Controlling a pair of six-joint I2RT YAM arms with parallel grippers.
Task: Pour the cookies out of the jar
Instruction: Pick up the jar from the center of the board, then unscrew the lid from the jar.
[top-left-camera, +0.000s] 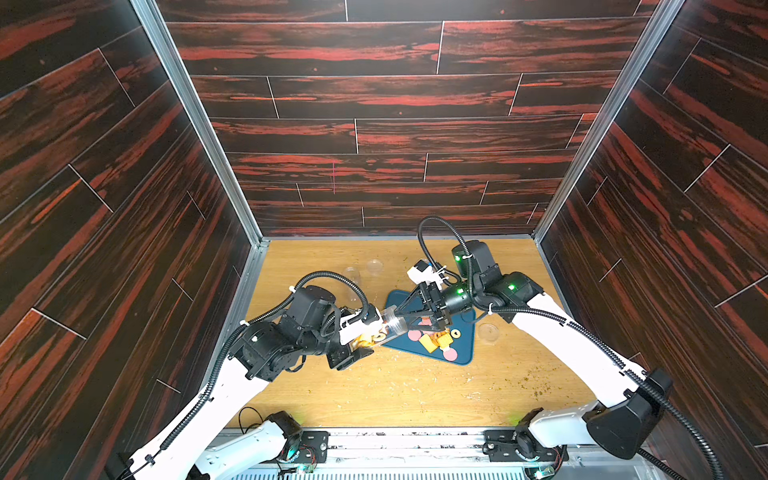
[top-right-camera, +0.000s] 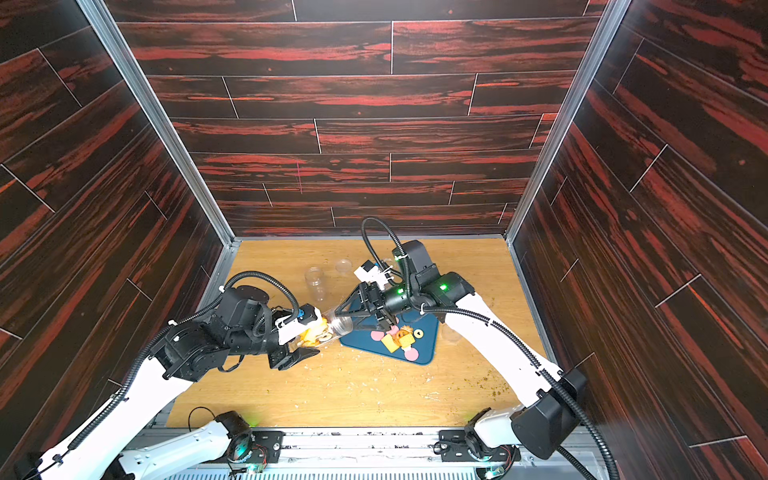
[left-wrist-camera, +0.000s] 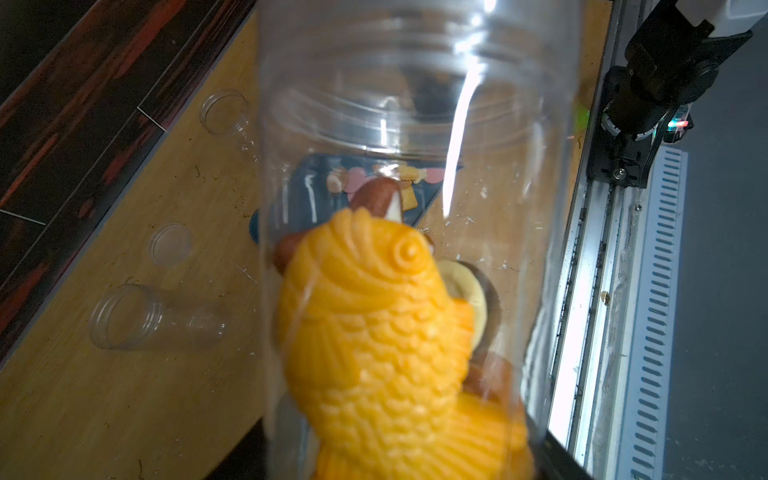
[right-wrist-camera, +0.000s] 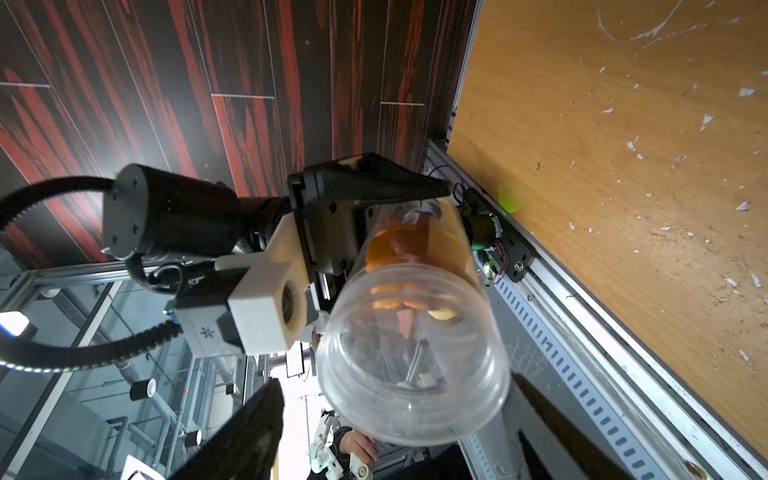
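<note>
Sideways, left pincer (top-left-camera: 365, 334) grips jar (top-left-camera: 388, 328) (cookies (top-left-camera: 436, 340) on tray (top-left-camera: 463, 345)); right pincer (right-wrist-camera: 395, 380) gapes around its mouth.

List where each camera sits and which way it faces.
Top views: high in front, looking down at the table; both show left arm, right arm, jar, tray.
Left wrist: on left arm, looking along the held jar toward the tray; right arm's base shows.
Right wrist: on right arm, facing the jar's mouth and left claw; own fingers at the edge.
Shared: both wrists see the fish cookie.

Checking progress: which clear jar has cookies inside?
The jar gripped by the left claw, fish-shaped cookie visible inside; the other jar on the table is empty.
</note>
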